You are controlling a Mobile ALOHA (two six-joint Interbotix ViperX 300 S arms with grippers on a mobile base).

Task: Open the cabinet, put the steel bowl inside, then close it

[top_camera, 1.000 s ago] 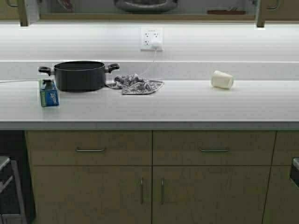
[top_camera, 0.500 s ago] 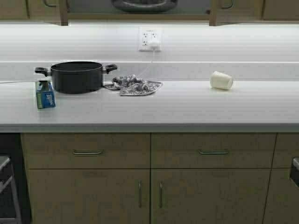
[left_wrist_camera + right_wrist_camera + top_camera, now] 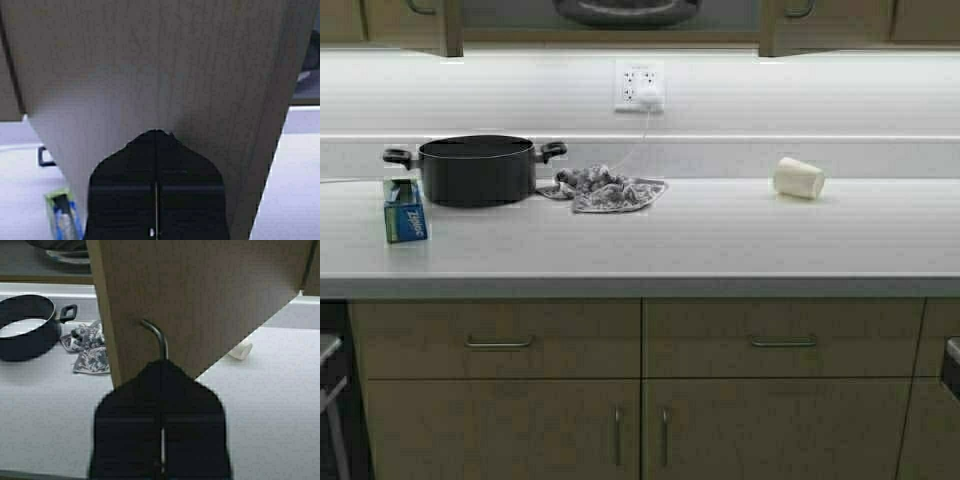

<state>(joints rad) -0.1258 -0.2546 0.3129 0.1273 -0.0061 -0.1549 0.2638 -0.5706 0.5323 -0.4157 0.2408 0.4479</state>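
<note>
- The steel bowl (image 3: 626, 10) sits inside the cabinet (image 3: 610, 35), on its shelf, between two half-open doors.
- Right end effector (image 3: 161, 367): pressed together just below the right door's bar handle (image 3: 156, 336); whether it grips the bar I cannot tell.
- Left end effector (image 3: 156, 137): pressed together against the left door (image 3: 160, 65).
- I judge each door must swing inward, away from its end effector.

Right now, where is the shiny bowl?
The steel bowl sits inside the open cabinet at the top middle of the high view, between its two doors and above the wall outlet.
</note>
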